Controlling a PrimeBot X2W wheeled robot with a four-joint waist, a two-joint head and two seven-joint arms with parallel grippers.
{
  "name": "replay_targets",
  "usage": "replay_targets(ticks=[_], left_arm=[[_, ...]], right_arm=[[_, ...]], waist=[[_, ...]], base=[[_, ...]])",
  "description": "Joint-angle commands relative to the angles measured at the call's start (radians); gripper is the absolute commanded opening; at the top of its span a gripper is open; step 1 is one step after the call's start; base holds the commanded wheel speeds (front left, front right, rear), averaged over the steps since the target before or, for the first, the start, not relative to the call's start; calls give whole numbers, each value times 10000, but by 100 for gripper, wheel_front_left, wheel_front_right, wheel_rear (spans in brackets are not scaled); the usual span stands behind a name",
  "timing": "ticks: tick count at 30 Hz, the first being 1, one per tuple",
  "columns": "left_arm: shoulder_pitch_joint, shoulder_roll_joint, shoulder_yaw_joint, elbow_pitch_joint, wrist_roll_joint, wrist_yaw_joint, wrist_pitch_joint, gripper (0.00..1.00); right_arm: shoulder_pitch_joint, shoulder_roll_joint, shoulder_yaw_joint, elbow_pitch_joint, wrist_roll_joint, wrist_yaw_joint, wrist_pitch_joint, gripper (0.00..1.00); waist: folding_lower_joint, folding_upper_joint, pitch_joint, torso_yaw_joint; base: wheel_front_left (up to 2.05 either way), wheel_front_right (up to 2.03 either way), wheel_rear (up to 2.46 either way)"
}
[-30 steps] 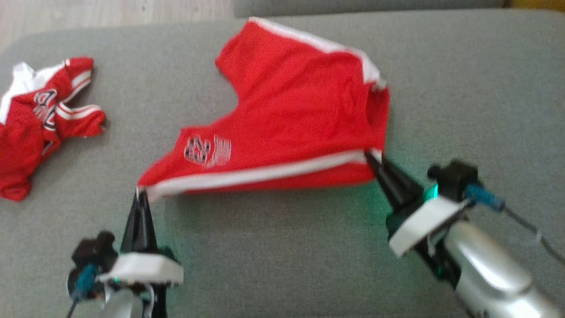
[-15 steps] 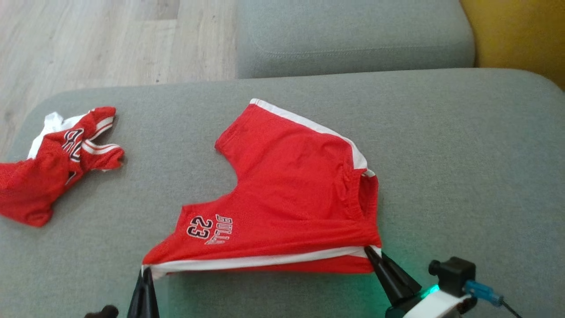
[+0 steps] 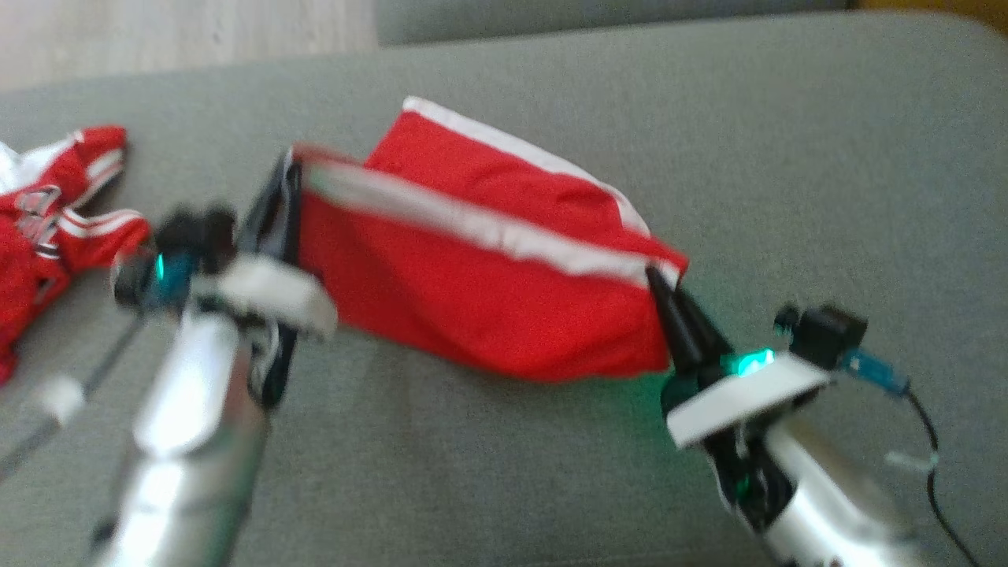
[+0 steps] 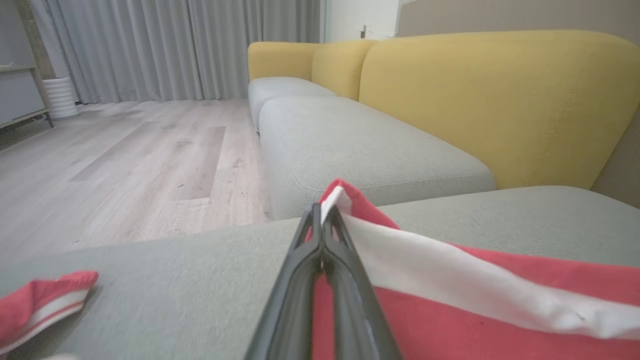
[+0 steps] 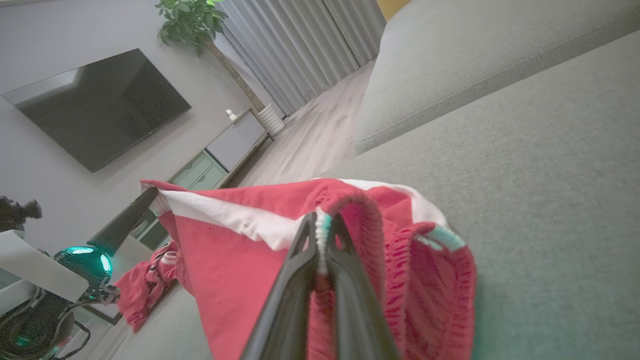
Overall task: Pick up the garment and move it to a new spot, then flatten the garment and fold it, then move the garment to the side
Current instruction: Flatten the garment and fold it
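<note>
The garment (image 3: 480, 276) is a pair of red shorts with white side stripes, on the grey sofa seat (image 3: 787, 157). Its near edge is raised and folded back over the far part. My left gripper (image 3: 285, 169) is shut on the leg-hem corner at the left; the left wrist view shows that corner of the garment (image 4: 450, 290) pinched in my left gripper (image 4: 322, 210). My right gripper (image 3: 655, 276) is shut on the waistband corner at the right. In the right wrist view the ribbed waistband of the garment (image 5: 240, 260) is clamped in my right gripper (image 5: 322, 222).
A second red jersey (image 3: 47, 228) lies crumpled at the seat's left end. Wooden floor (image 4: 125, 160) lies beyond the seat's far-left edge. A yellow sofa back (image 4: 500, 100) and another grey seat cushion (image 4: 360, 150) stand behind. My right arm's cable (image 3: 933, 449) trails at the right.
The left gripper has lifted its end of the near edge of the garment and carried it away from me over the rest, while the right one has barely moved. The printed number is now hidden. The head camera has shifted too.
</note>
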Motion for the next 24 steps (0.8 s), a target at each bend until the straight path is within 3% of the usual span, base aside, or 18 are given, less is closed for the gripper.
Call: replay_targets(ticks=[1, 7, 14, 24], left_arm=[[-699, 363, 11, -128, -110, -26, 120, 0], [-3109, 1129, -1721, 820, -936, -33, 730, 0], [-4535, 1861, -2690, 2149, -1322, -35, 725, 0], [-5744, 1904, -3389, 3755, -1359, -35, 435, 0]], right_arm=[[-345, 140, 66, -170, 128, 35, -66, 0], [-1579, 542, 66, 185, 552, 35, -66, 0], [-2244, 919, 108, 239, 1060, 35, -66, 0], [-2728, 1191, 465, 362, 1222, 35, -66, 0]], waist=[[-3, -1, 732, -400], [-3, -1, 1752, -989], [-3, -1, 2461, -1702], [-3, -1, 3009, -2128]], base=[[0, 0, 0], [0, 0, 0], [0, 0, 0], [0, 0, 0]])
